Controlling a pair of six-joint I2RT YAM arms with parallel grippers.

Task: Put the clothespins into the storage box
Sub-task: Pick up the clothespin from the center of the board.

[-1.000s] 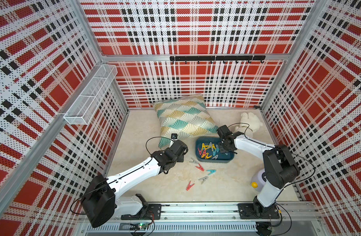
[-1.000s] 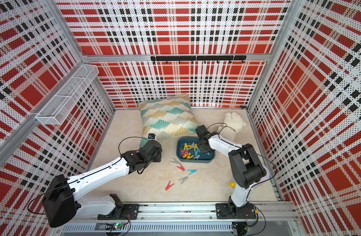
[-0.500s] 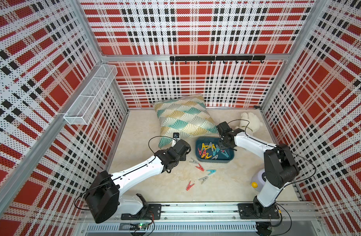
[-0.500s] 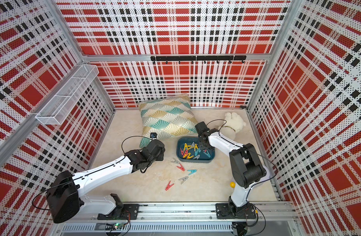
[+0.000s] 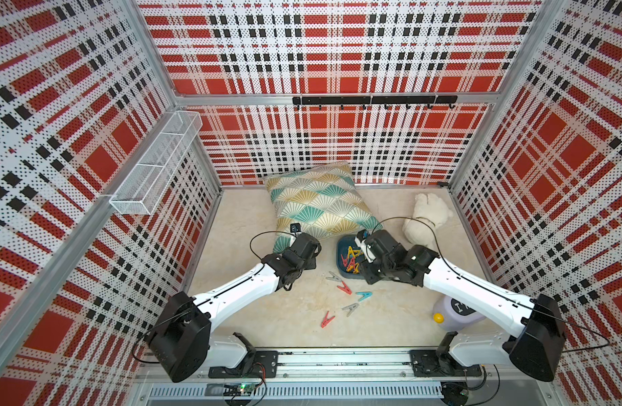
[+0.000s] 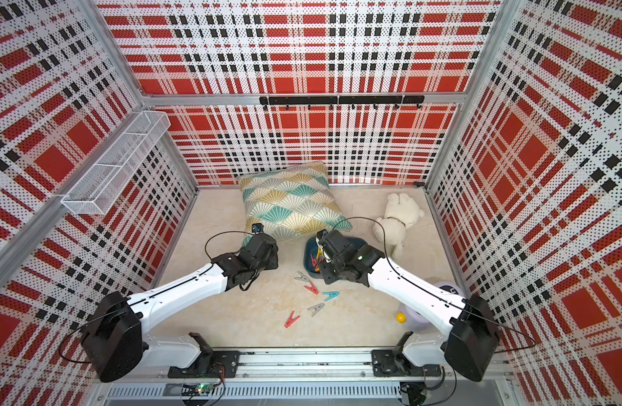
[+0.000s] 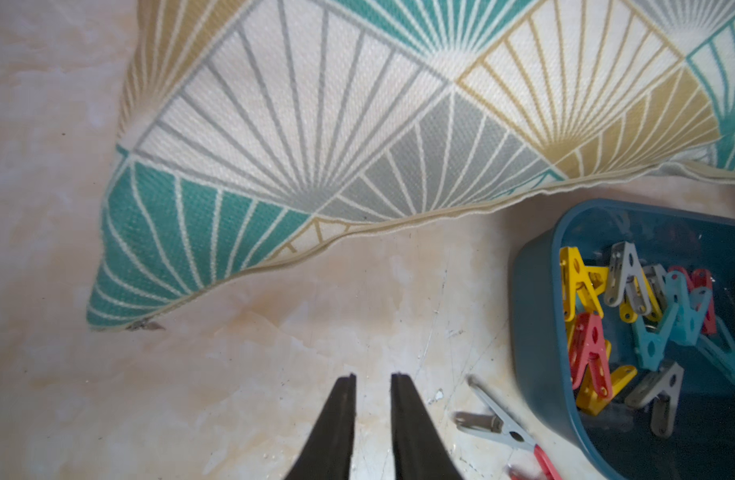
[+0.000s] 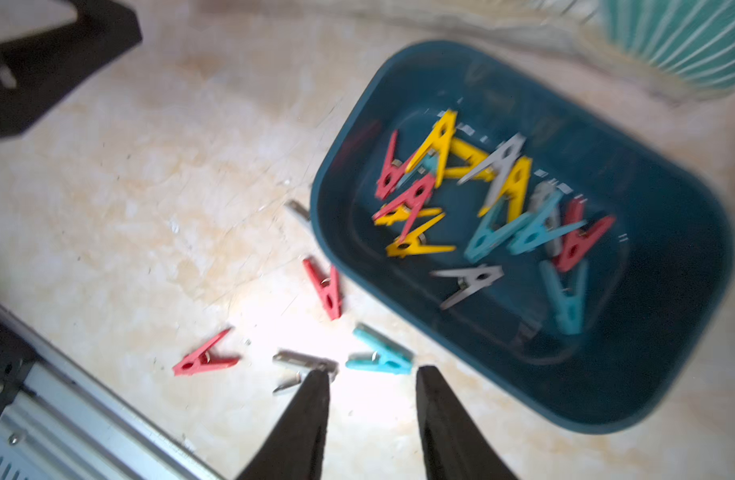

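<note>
Right wrist view shows our right gripper (image 8: 372, 374) widening, empty, near the storage box (image 8: 690, 216), while our left gripper (image 7: 374, 376) stays narrowly parted, empty, so we count five clothespins (image 8: 328, 291) left.

In both top views the left arm (image 5: 239, 291) rises from its base at the lower left of the frame and reaches up and rightward toward the centre. Its white forearm ends in the black left wrist (image 5: 297, 258), bent downward. The right arm (image 5: 473, 290) mirrors it from the lower right, with the right wrist (image 5: 386, 262) just right of centre and tipped down. The two wrists stand apart. The left gripper (image 7: 372, 376) has its jaws a narrow slit apart with nothing between them. The right gripper (image 8: 373, 372) has its jaws clearly wider and empty, in a blurred view.
</note>
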